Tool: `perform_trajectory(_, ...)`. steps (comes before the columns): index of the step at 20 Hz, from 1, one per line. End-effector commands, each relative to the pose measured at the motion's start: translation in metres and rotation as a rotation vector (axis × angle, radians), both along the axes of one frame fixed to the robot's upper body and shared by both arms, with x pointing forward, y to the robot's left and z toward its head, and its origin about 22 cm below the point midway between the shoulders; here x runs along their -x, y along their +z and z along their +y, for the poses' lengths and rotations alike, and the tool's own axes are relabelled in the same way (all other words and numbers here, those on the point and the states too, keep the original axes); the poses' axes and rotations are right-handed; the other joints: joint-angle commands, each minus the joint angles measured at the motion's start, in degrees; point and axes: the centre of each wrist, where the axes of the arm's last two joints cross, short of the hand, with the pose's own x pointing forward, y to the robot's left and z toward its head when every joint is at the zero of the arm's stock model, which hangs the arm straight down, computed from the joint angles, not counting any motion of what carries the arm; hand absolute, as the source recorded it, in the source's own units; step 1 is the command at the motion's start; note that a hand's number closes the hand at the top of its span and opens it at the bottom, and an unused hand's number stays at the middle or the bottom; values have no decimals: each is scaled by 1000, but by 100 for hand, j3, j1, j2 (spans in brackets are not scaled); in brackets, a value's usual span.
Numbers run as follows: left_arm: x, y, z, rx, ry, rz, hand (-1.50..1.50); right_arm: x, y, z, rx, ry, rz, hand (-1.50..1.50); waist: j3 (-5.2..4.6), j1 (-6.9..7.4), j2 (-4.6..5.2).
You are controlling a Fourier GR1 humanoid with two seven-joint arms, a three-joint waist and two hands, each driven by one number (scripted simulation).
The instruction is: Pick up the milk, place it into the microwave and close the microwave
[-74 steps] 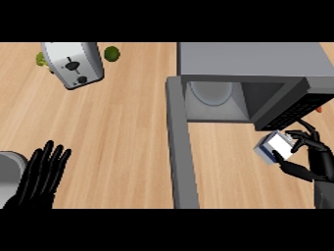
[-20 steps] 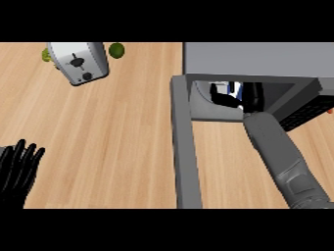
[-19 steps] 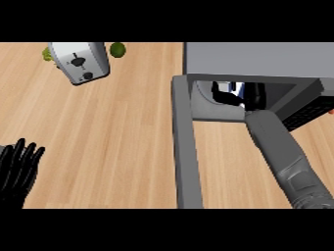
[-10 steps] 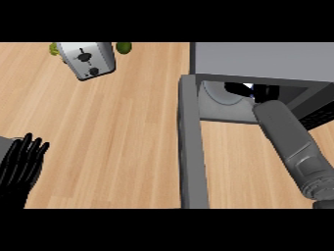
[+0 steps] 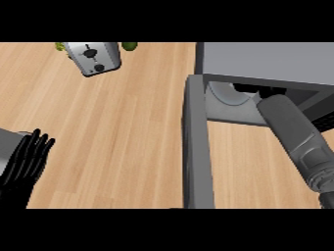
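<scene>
The black right hand shows only in part: the grey right forearm (image 5: 299,142) runs up from the lower right edge and disappears into the cavity of the grey box-shaped microwave (image 5: 271,61), so whether its fingers are curled or straight cannot be told. The milk cannot be seen either; it is presumably with that half-hidden hand, inside the cavity beyond the pale round turntable (image 5: 231,98), but the view gives no proof that it has been set down.

What the next move turns on is the long grey microwave door (image 5: 197,147). It stands swung out from the microwave's left front corner, its long axis running straight toward the lower edge, just to the left of the right forearm. That forearm lies in the door's closing path, so in my judgement it must come out first.

Well to the left of the door, the black left hand (image 5: 23,166) rests open on the light wooden worktop (image 5: 119,127), fingers straight. A silver toaster (image 5: 93,56) stands far left of the microwave.
</scene>
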Motion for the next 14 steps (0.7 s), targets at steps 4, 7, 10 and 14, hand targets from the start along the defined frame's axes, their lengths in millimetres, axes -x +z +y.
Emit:
perform_trajectory(4,-5,2,1,-12,-18,3,-150,-1,0,11,5,69,55,-150,6,74,20)
perform_trajectory(7,-10,-3,-8,-5,-42,2,-150,-3,4,6,-36,117,37,-150,16,49,61)
perform_trajectory(10,-12,-7,-13,16,-43,12,-150,-3,4,15,-103,182,57,-150,10,-17,24)
perform_trajectory(14,-4,-6,-16,26,-61,-17,-150,0,-1,7,-196,219,20,-150,13,-48,-22)
